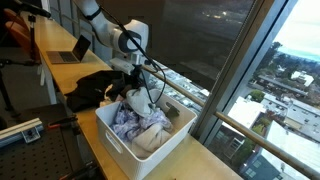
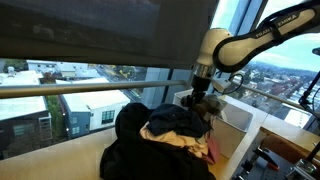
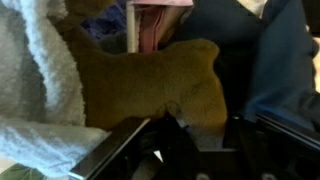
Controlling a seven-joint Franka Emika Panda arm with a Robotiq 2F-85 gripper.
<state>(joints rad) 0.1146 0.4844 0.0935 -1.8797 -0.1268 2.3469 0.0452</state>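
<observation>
In the wrist view a mustard-brown fleecy cloth (image 3: 150, 85) fills the middle. My gripper (image 3: 200, 120) is low over it, and a lobe of the cloth lies between the two dark fingers (image 3: 168, 125). The fingers are dim and blurred, so I cannot make out whether they pinch the fabric. Both exterior views show the gripper (image 1: 137, 82) (image 2: 200, 97) pointing down into a pile of clothes (image 1: 140, 125) (image 2: 180, 125) at a white bin (image 1: 110, 135).
White fleece (image 3: 30, 80) lies beside the brown cloth, with blue fabric (image 3: 285, 60) on the opposite side and a pink piece (image 3: 155, 25) beyond. A black garment (image 1: 95, 88) (image 2: 135, 150) sits beside the bin. A laptop (image 1: 68, 50) stands farther along the table. Window glass (image 1: 220, 50) runs close alongside.
</observation>
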